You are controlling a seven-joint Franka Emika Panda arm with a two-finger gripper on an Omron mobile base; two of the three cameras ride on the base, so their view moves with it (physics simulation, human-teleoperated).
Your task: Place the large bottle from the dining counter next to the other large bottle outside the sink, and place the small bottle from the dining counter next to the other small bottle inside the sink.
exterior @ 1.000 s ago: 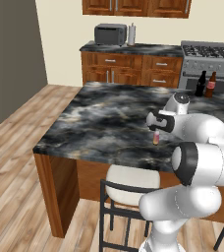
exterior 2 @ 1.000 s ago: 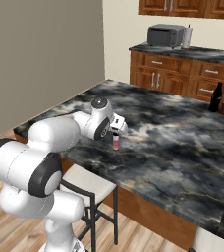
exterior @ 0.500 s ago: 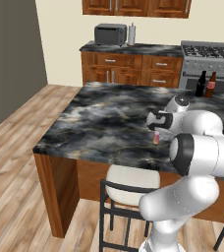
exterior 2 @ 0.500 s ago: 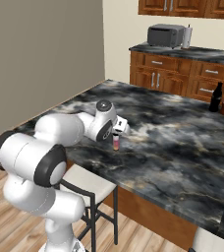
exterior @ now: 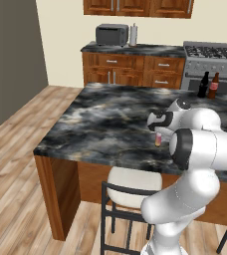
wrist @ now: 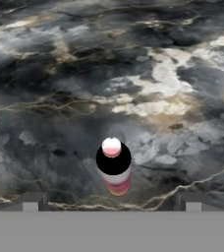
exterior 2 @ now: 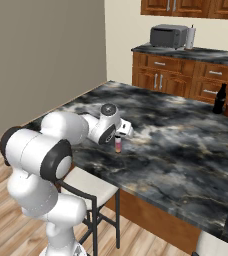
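Shifted slightly nearer since earlier: gripper (exterior 2: 120, 136), jaws spread wide and holding nothing, poised over one small bottle (wrist: 114, 166) standing upright, long axis vertical, near the dining counter's (exterior: 100, 119) front edge; cap top seen from hand view; two large bottles (exterior: 208, 85) at far edge.

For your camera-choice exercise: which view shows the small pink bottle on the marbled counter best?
The hand view: the small pink bottle sits centred, close and unobstructed. Both base views show it tiny, just below the gripper.
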